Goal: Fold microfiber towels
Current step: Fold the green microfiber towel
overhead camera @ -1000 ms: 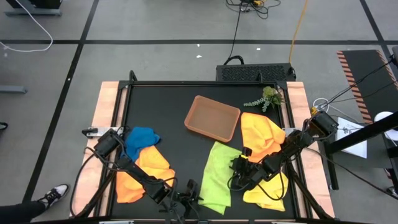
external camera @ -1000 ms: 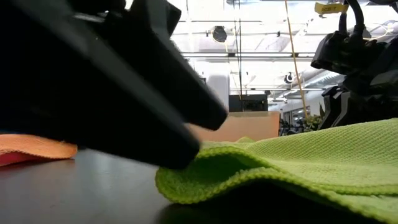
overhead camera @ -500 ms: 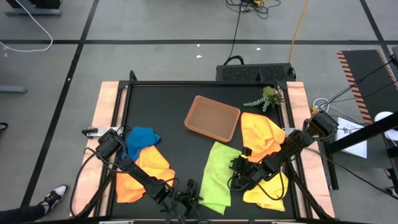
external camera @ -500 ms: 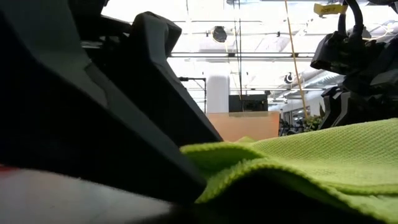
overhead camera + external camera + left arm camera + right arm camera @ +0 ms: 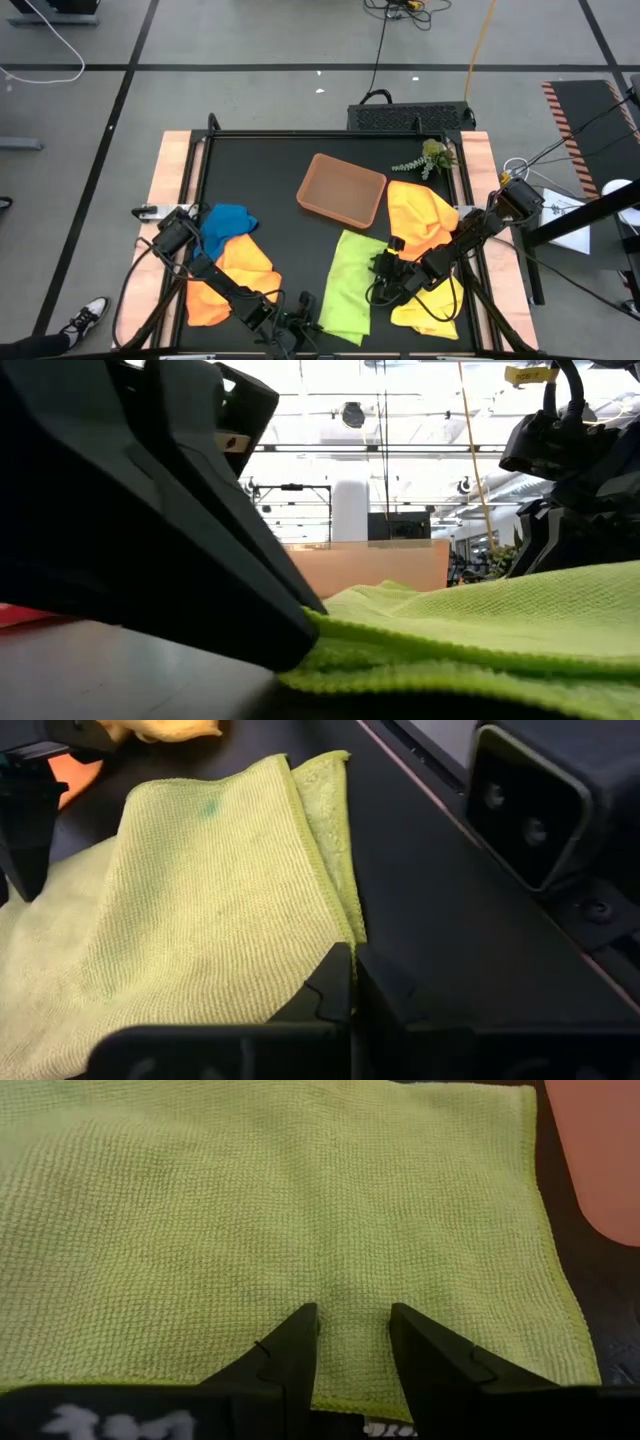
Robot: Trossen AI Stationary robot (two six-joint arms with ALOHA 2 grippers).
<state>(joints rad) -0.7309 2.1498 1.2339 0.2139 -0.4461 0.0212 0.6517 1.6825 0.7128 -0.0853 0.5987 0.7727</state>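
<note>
Overhead, we see the lime green towel [image 5: 346,288] lying flat near the table's front edge, the left gripper [image 5: 296,322] at its near corner and the right gripper [image 5: 384,270] at its far side. From the left wrist, jaws are together, apparently pinching the towel's doubled hem. From the right wrist, jaws stand apart astride the cloth; soft, limp and light, it wants gripping by corners.

My black counter [image 5: 290,170] holds a brown tray [image 5: 341,189], a plant sprig [image 5: 427,158], and lime [image 5: 348,285], yellow [image 5: 420,215], orange [image 5: 232,272] and blue [image 5: 227,224] towels.
</note>
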